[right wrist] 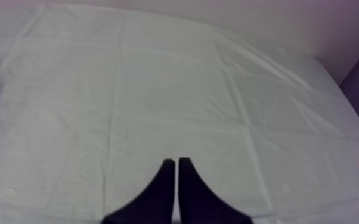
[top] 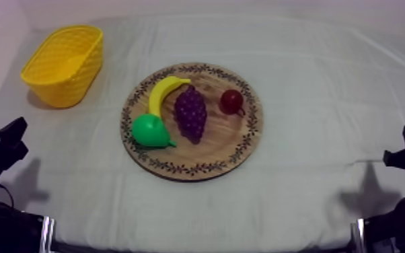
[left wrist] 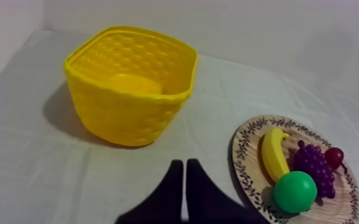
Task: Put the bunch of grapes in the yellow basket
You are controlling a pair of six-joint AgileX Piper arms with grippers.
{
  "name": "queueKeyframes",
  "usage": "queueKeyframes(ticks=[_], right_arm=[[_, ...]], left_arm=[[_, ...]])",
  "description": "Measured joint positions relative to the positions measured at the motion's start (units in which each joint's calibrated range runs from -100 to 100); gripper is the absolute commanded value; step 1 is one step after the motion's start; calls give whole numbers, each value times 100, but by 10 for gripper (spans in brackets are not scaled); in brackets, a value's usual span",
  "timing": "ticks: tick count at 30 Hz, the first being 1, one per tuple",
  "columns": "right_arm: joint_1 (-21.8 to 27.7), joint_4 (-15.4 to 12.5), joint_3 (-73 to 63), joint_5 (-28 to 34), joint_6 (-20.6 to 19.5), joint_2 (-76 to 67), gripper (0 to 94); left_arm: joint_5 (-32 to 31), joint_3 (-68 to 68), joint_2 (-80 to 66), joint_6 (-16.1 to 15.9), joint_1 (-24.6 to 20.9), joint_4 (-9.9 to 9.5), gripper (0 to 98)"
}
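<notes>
Left gripper [left wrist: 185, 162]: fingers pressed together, empty. Basket [top: 77, 81]: far left of surface. Grapes [top: 191, 113]: centre of board [top: 212, 145], between banana [top: 163, 91] and small red fruit [top: 231, 101]. Judged light, stiff and knobbly; grip across the broad upper part. Right gripper [right wrist: 176, 159]: fingers together, empty.

The curved yellow plastic toy banana [top: 163, 93] lies with its lower end just beside the rounded green toy pear [top: 151, 130], the small red fruit [top: 231, 101] with a dark stem sits apart from both, and a creased grey-white cloth [top: 313, 87] covers the table.
</notes>
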Motion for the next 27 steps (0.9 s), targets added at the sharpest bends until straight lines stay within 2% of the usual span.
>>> queueKeyframes(ticks=[19,23,27], right_arm=[[0,0,0,0,-1,0,3],[0,0,0,0,-1,0,3],[0,0,0,0,-1,0,3]], left_arm=[[-190,55,0,-8,20,-6,1],[-198,55,0,-77,296,-6,1],[-198,55,0,-8,774,-11,1]])
